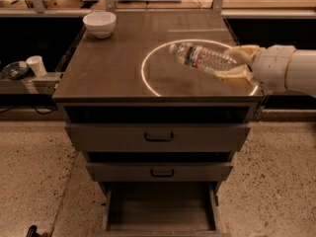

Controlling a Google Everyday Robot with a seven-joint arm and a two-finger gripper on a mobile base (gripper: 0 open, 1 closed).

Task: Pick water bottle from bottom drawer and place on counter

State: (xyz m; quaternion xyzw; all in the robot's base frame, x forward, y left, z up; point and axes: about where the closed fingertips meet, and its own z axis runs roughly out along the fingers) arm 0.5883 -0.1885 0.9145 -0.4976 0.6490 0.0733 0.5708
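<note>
My gripper [236, 64] reaches in from the right edge and is shut on the water bottle [200, 57], a clear crinkly bottle with a red, white and blue label. The bottle lies nearly sideways, cap end pointing left, held above the right part of the counter [113, 63], over the white ring mark [148, 83]. The bottom drawer [160, 206] stands pulled open at the bottom of the cabinet; its dark floor shows nothing inside.
A white bowl [99, 23] sits at the counter's back left corner. A small white paper cup [36, 65] stands on a lower shelf to the left. Two closed drawer fronts with black handles [159, 137] are above the open drawer. Speckled floor surrounds the cabinet.
</note>
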